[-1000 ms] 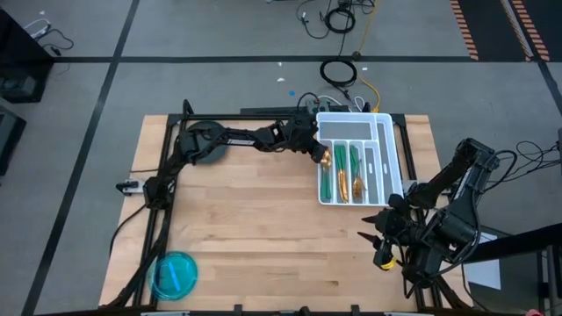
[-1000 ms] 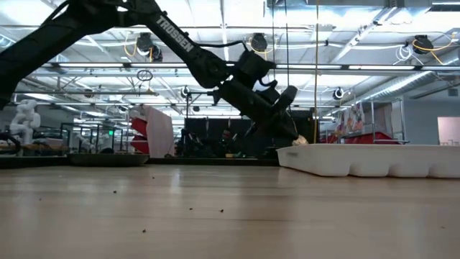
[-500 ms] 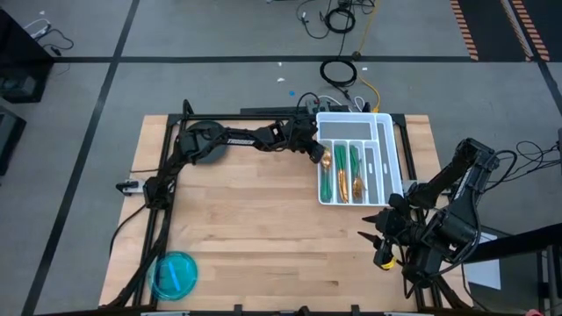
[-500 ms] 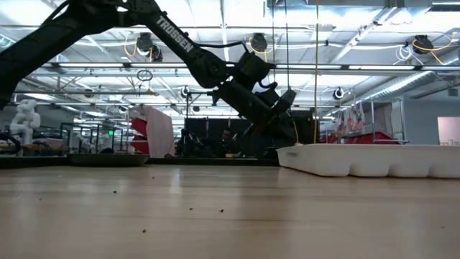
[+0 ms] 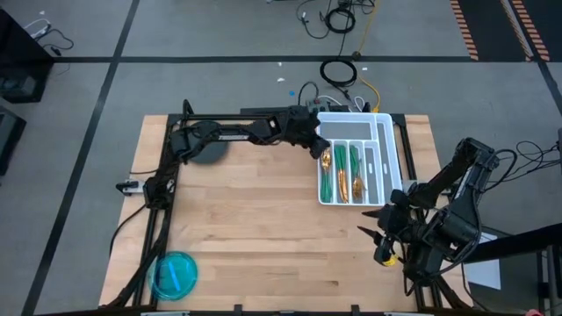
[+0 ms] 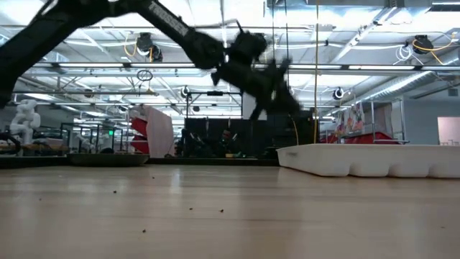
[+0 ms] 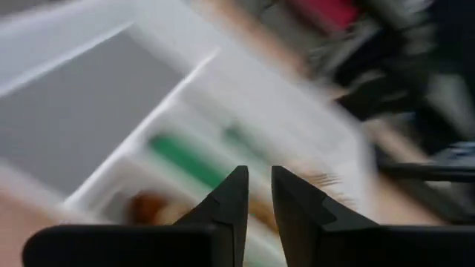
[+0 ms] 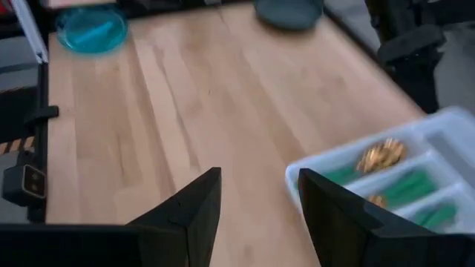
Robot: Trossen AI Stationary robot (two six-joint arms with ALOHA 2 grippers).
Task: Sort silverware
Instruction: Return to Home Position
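We note left pincer (image 5: 318, 146) just lifted off white tray (image 5: 384, 145), fingers slightly parted, empty. Silverware (image 5: 339, 173) lies in tray slots; counter (image 5: 246, 228) shows none left. Right pincer (image 5: 376, 235) idle near counter edge, parted, empty. Sorting likely finished.

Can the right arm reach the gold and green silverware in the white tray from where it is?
Probably yes. The right gripper waits open just off the tray's near corner, with nothing between it and the silverware. The left gripper is at the tray's far side.
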